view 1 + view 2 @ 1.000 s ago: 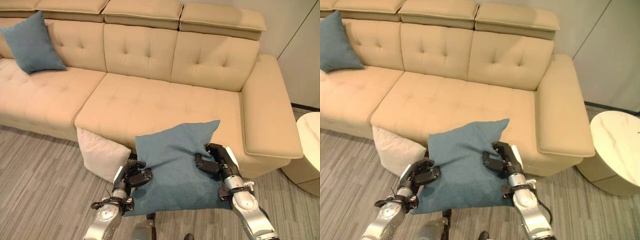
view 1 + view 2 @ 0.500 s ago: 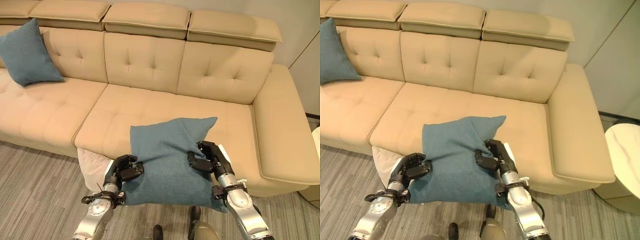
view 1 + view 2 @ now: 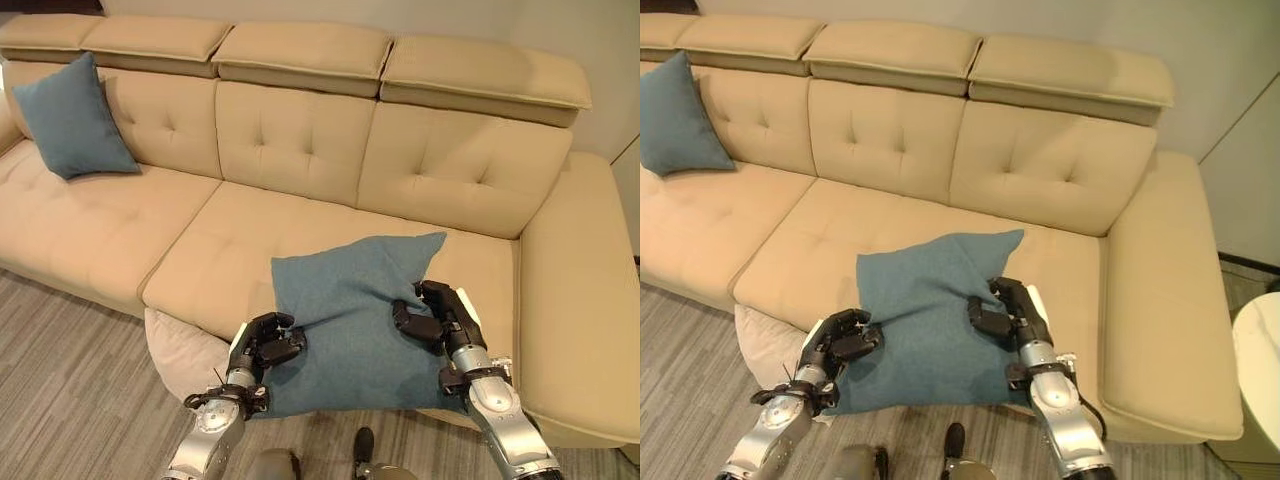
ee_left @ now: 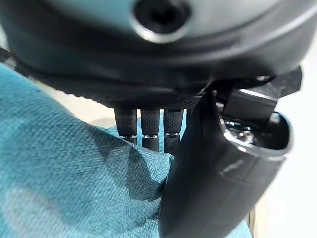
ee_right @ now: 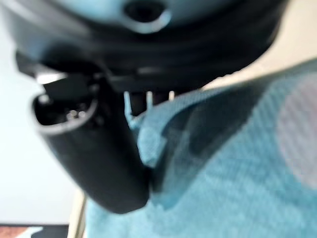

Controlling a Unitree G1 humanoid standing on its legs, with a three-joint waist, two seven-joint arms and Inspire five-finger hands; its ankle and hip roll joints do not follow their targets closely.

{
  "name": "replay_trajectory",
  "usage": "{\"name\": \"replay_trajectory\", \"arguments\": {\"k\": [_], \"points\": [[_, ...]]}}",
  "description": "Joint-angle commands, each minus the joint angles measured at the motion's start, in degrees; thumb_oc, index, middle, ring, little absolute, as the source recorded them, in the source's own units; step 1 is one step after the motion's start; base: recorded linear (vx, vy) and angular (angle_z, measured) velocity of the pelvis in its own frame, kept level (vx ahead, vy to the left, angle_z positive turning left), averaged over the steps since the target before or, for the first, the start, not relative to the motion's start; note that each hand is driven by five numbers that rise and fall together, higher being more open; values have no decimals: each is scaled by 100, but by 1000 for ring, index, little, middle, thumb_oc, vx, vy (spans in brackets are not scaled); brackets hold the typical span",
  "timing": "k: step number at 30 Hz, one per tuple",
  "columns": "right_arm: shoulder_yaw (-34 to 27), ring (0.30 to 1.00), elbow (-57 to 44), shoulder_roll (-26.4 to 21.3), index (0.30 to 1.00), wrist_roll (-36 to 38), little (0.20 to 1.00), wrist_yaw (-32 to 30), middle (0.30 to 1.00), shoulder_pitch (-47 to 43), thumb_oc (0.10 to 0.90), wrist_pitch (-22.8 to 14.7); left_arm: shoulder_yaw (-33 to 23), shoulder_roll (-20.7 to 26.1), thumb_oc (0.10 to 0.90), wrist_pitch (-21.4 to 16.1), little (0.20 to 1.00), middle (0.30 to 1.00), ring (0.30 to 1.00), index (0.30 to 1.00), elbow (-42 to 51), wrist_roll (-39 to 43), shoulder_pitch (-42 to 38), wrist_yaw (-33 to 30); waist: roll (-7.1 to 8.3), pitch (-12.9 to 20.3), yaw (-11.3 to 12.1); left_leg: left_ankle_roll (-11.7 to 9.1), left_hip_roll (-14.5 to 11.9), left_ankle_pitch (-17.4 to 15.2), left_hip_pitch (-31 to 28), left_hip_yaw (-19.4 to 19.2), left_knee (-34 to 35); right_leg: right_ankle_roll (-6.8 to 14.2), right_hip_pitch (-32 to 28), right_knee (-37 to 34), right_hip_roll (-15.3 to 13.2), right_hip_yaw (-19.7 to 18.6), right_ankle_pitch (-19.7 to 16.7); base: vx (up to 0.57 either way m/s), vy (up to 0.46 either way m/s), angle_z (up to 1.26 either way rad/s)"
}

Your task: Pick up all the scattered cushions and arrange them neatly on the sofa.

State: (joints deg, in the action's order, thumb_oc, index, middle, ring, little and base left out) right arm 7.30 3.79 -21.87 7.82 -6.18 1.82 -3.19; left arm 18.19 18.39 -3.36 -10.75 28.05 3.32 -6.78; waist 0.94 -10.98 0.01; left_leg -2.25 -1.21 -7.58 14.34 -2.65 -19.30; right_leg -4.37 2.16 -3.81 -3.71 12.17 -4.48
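Note:
I hold a teal cushion [image 3: 345, 315] between both hands over the front edge of the beige sofa's [image 3: 250, 230] right seat. My left hand [image 3: 268, 343] is shut on its lower left edge, and my right hand [image 3: 432, 317] is shut on its right edge. In the left wrist view the thumb [image 4: 218, 178] and fingers [image 4: 148, 130] pinch teal cloth [image 4: 64, 183]. The right wrist view has the thumb [image 5: 99, 153] pressed into the same cloth [image 5: 233, 168]. A second teal cushion [image 3: 75, 117] leans upright against the backrest at the sofa's far left. A white cushion [image 3: 185, 348] lies on the floor against the sofa's front.
The sofa's right armrest [image 3: 585, 290] runs along the right side. Grey wood-look floor [image 3: 70, 370] lies in front of the sofa. A round pale side table [image 3: 1260, 360] stands at the right edge of the right eye view.
The camera has come closer to the sofa. The teal cushion has gone up and forward in both hands, from hanging before the sofa's front to lying over the seat edge.

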Motion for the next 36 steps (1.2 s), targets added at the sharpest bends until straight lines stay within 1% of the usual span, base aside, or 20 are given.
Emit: {"name": "replay_trajectory", "arguments": {"k": [1,2,3,5,8,10,11,12,13,15,16,17,18,19,20,21,24,25,30,36], "points": [[83,300,-595,29,300,119,300,-63,300,-475,400,-823,-159,-52,400,-865,300,300,300,300,964,161,-699,251,-72,430,302,-62,161,887,47,198,1396,783,-601,215,168,-21,1024,272,28,5],[85,300,-577,38,300,102,300,-96,300,-507,400,-826,-156,-46,400,-854,300,300,300,300,975,149,-691,242,-78,411,359,-88,214,970,148,264,1501,770,-674,220,218,-64,1066,268,46,-9],[90,300,-586,51,300,102,300,-77,300,-533,400,-824,-161,-33,400,-845,300,300,300,300,976,169,-657,261,-111,444,400,-60,223,1039,37,361,1757,774,-717,239,268,-117,1107,301,90,-19],[94,300,-608,88,300,72,300,-62,300,-580,400,-853,-172,-26,400,-822,300,300,300,300,980,173,-623,245,-114,488,426,-31,241,1090,-56,466,1755,782,-776,274,289,-139,1161,288,123,-47],[95,300,-635,159,300,3,300,-58,300,-649,400,-852,-209,76,400,-819,300,300,300,300,996,164,-537,243,-94,641,531,115,275,964,-343,490,1733,883,-764,735,106,-147,1283,220,135,-56],[118,300,-633,202,300,-119,300,-67,300,-764,400,-829,-285,150,400,-817,300,300,300,300,1026,159,-509,226,-97,642,652,245,254,801,-577,350,1712,1084,-509,1520,-149,-68,1212,197,184,-50],[130,300,-691,204,300,-164,300,-45,300,-821,400,-810,-323,195,400,-824,300,300,300,300,1068,183,-497,210,-116,565,632,341,259,703,-744,289,1688,1242,-229,2158,-324,-39,987,135,185,-54],[162,300,-721,202,300,-178,300,-30,300,-872,400,-799,-332,217,400,-845,300,300,300,300,1084,194,-520,174,-163,497,592,416,243,684,-778,249,1646,1365,72,2691,-381,-64,713,59,170,-69],[180,300,-742,212,300,-193,300,-38,300,-923,400,-791,-331,245,400,-865,300,300,300,300,1077,197,-560,151,-233,393,532,477,214,656,-820,242,1619,1437,380,3198,-421,-94,577,6,141,-42],[176,300,-798,250,300,-220,300,-48,300,-959,400,-808,-378,263,400,-903,300,300,300,300,1064,174,-592,85,-326,306,492,534,198,540,-908,222,1607,1445,631,3447,-635,28,580,39,75,11],[158,300,-802,287,300,-212,300,-39,300,-958,400,-801,-480,251,400,-929,300,300,300,300,1081,178,-569,54,-386,299,535,490,135,446,-1022,182,1686,1367,699,2903,-1047,350,644,83,2,25],[160,300,-803,287,300,-212,300,-39,300,-957,400,-801,-481,251,400,-929,300,300,300,300,1082,178,-567,54,-391,290,523,486,131,440,-1042,193,1693,1366,667,2886,-1041,367,649,100,-53,10],[152,300,-782,281,300,-206,300,-25,300,-944,400,-786,-510,248,400,-942,300,300,300,300,1109,199,-529,89,-418,297,550,440,93,431,-1070,178,1749,1310,612,2464,-1182,548,665,62,-85,-5],[148,300,-772,277,300,-195,300,-12,300,-931,400,-785,-514,243,400,-939,300,300,300,300,1125,200,-503,125,-398,296,560,402,84,423,-1092,179,1794,1283,554,2020,-1192,553,659,91,-137,-16],[131,300,-762,259,300,-196,300,-17,300,-924,400,-782,-501,250,400,-950,300,300,300,300,1129,186,-493,160,-344,295,557,362,117,419,-1115,185,1831,1304,407,1547,-1145,466,629,140,-184,-8],[111,300,-749,273,300,-224,300,-26,300,-896,400,-771,-517,219,400,-965,300,300,300,300,1121,149,-446,190,-227,422,592,307,164,417,-1117,116,1898,1354,181,1057,-1044,480,588,114,-136,6],[129,300,-731,224,300,-243,300,-71,300,-906,400,-784,-484,203,400,-962,300,300,300,300,1130,135,-502,165,-209,507,605,211,103,498,-1043,95,1979,1368,66,742,-927,605,480,79,-146,2],[130,300,-730,205,300,-248,300,-96,300,-887,400,-777,-429,178,400,-957,300,300,300,300,1106,82,-611,124,-225,560,564,137,44,573,-1031,139,2092,1313,-20,520,-798,598,494,108,-214,3],[114,300,-718,117,300,-442,300,-258,300,-722,400,-789,-323,51,400,-998,300,300,300,300,1100,-9,-899,-54,-346,593,410,-53,-98,754,-1083,204,2386,1229,-235,44,-562,732,494,68,-122,8],[46,300,-571,-11,300,-710,300,-542,300,-696,400,-804,-162,-59,400,-1100,300,300,300,300,1023,-202,-1345,-277,-490,514,218,-177,-199,859,-846,208,2430,1192,-49,-119,-424,705,557,-8,-55,-2]]}}
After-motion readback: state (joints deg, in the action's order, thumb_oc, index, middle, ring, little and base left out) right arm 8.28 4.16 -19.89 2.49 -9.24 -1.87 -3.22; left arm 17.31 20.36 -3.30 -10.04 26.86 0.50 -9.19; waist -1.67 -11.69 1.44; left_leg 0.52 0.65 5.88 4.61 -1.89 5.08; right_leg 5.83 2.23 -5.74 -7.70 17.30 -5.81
